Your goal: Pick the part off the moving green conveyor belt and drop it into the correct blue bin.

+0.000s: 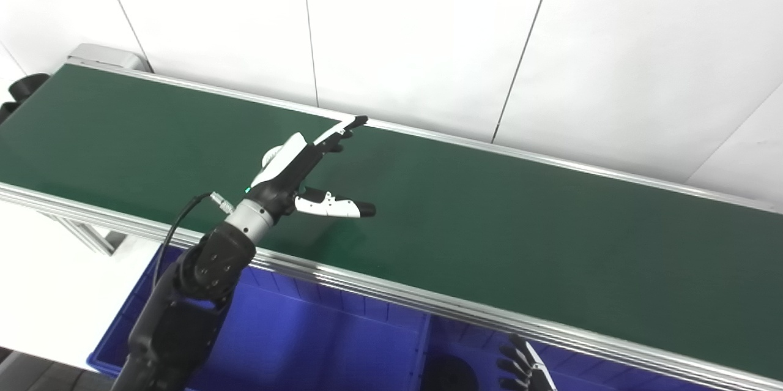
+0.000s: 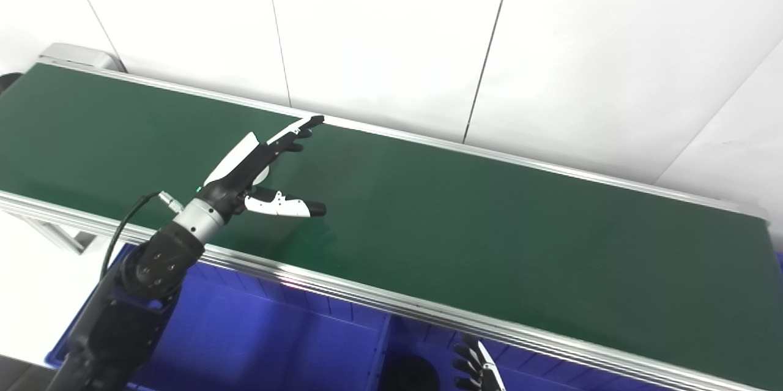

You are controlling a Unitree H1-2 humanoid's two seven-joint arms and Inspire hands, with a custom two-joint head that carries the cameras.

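The green conveyor belt (image 1: 489, 213) runs from upper left to lower right, and a white round part shows on it, partly hidden behind my left hand. My left hand (image 1: 306, 171) is stretched out over the belt's middle-left, fingers straight and thumb spread apart, open and holding nothing. It also shows in the right eye view (image 2: 257, 174). My right hand (image 1: 526, 366) sits low below the belt's front rail, over the blue bins; only its fingertips show at the bottom edge. A dark round object (image 1: 449, 374) lies in the blue bin (image 1: 342, 342) next to that hand.
The belt's aluminium front rail (image 1: 428, 302) runs between the belt and the bins. A divider (image 1: 422, 342) splits the blue bins into left and right compartments. A white panelled wall stands right behind the belt. A dark object (image 1: 21, 91) sits at the belt's far left end.
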